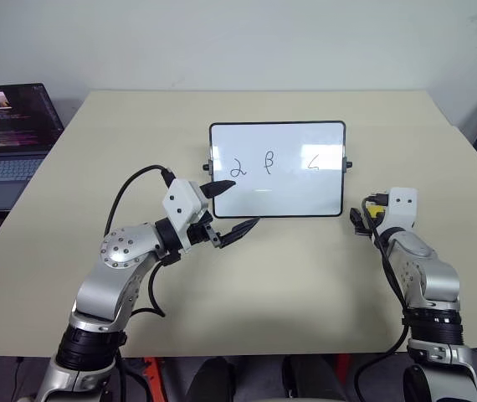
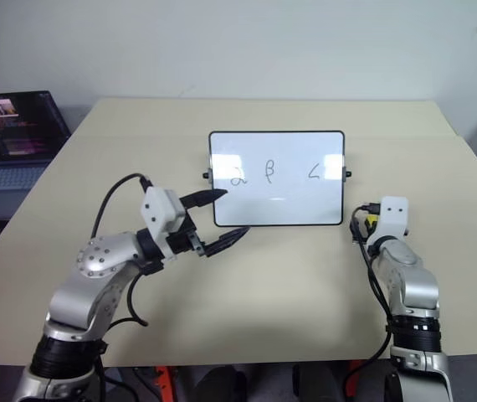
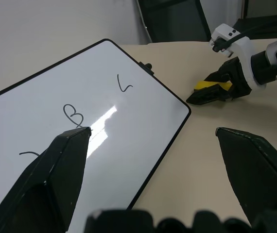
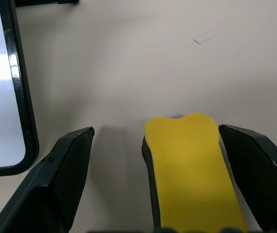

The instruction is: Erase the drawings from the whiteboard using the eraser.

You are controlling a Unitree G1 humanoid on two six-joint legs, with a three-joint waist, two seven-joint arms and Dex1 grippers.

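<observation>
Three drawings [image 1: 274, 162] faint, eraser [image 4: 192, 170] partly hidden between right hand [image 4: 170, 160] fingers

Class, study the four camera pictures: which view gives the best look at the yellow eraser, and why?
The right wrist view: the eraser lies large between the right tool's open fingers, its yellow top plain. The left wrist view shows it small and distant. In the head views it is just a yellow sliver behind the right wrist.

Both arms are clad in rounded silver-grey metal shells, with a ring of small screws seen on the left elbow housing. A white boxy camera block is carried on each wrist. Black cables are looped along the forearms. The left gripper [image 1: 230, 207] and right gripper [image 4: 164, 182] are fitted with black pointed fingers, textured inside.
</observation>
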